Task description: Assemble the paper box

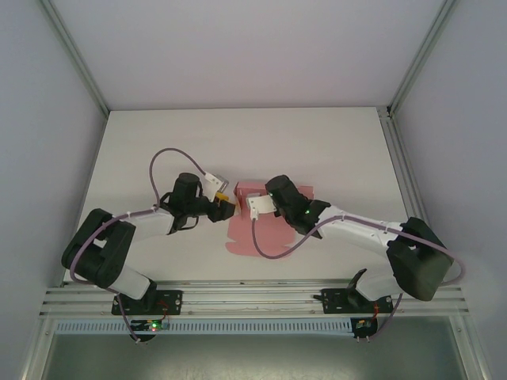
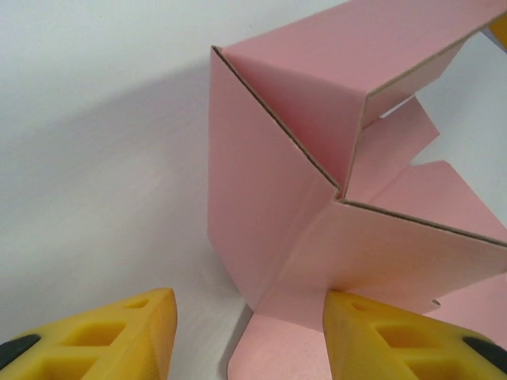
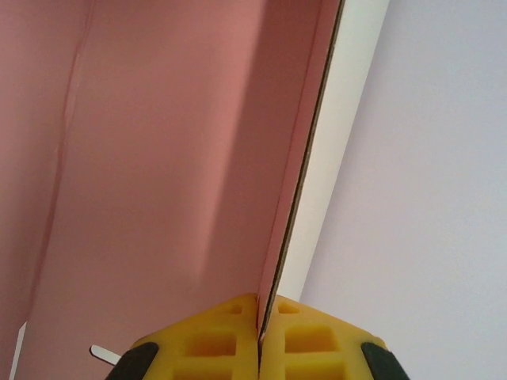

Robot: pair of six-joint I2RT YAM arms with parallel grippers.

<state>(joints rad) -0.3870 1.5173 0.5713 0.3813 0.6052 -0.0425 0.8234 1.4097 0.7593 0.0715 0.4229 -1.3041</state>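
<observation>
One thin pink card, half raised: the paper box sits in the middle of the table, between the arms. The right claw is pressed together on the edge of an upright wall, pinching it. The left claw stands spread at the near corner, a loose flap lying between its fingers, nothing gripped. We judge the card very light, springy at the creases, easily dented and apt to slide. Best hold: panel edges close to a fold, never mid-panel.

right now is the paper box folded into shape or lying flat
Partly folded. The paper box has walls standing as an open-ended sleeve, flaps spread on the table; the right gripper pinches one wall edge.
</observation>
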